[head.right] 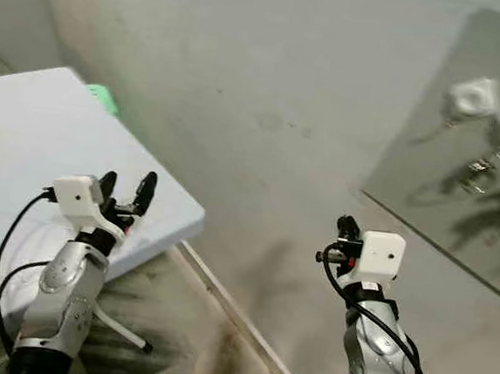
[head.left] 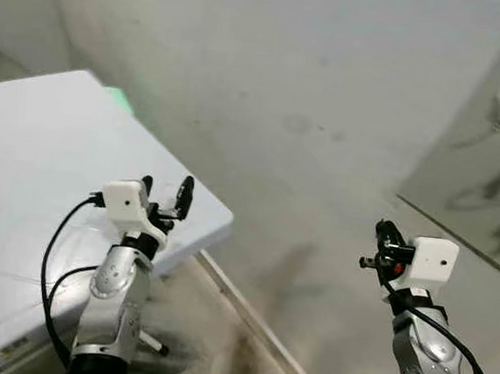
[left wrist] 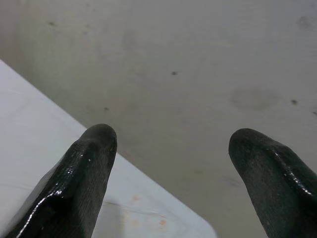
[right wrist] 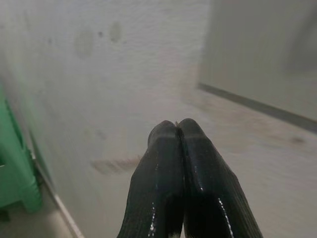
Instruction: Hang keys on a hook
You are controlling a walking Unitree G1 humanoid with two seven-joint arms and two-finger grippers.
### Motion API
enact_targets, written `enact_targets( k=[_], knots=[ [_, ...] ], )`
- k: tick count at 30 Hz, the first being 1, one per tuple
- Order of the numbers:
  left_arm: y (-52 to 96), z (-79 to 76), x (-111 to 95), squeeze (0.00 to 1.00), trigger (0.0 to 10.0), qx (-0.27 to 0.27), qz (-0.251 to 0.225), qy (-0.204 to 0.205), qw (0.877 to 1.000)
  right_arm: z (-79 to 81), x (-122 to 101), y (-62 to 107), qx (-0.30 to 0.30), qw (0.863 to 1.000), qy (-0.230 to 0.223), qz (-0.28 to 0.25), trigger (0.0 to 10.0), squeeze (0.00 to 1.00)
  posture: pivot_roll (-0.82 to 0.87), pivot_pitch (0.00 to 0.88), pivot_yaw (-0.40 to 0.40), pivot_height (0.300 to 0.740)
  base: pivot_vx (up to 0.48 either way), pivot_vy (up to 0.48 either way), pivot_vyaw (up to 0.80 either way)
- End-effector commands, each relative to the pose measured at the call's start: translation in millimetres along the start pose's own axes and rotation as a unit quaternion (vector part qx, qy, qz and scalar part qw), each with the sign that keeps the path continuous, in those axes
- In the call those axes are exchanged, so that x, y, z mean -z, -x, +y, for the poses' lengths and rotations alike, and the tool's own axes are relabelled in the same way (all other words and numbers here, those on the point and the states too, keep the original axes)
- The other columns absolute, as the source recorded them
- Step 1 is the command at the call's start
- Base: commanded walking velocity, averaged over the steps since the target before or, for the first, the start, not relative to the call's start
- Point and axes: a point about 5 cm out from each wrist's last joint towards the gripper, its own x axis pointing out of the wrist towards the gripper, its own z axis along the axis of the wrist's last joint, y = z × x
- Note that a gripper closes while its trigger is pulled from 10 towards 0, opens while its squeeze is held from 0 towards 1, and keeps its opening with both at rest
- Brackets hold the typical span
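While both arms are raised before a stained grey wall (head.left: pixel 268 75), the left gripper (head.left: pixel 165 193) is over the corner of a white table (head.left: pixel 33 159), its fingers (left wrist: pixel 84 173) spread apart and holding nothing. Off to the right, the right gripper (head.right: pixel 345 225) has its fingers (right wrist: pixel 193 183) pressed together. Farther back, on a glossy grey panel (head.right: pixel 460 188), a bunch of keys (head.right: pixel 477 169) hangs from the right of two white hooks (head.right: pixel 473 94).
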Motion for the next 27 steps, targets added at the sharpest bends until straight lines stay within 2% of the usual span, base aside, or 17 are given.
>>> enact_targets(
  k=[1,5,27],
  knots=[
    [-2.3,-1.5,-2.4,0.0,10.0,-0.001,-0.003,-0.003,1.0,1.1,-5.1,-2.8,-0.005,1.0,0.0,-0.008,10.0,0.0,-0.01,0.0,-0.049,0.74,0.0,0.0,-0.52],
    [-2.4,-2.0,-1.5,0.0,10.0,-0.002,-0.001,-0.003,1.0,2.2,-9.3,-2.1,-0.012,1.0,-0.005,-0.027,10.0,0.0,-0.01,0.0,-0.049,0.74,0.0,0.0,-0.25],
    [-0.8,-2.9,1.3,0.0,10.0,-0.005,0.006,0.001,1.0,3.2,-8.8,-3.3,-0.018,1.0,0.002,-0.025,10.0,0.0,0.0,0.0,-0.052,0.74,0.0,0.0,0.0]
  ],
)
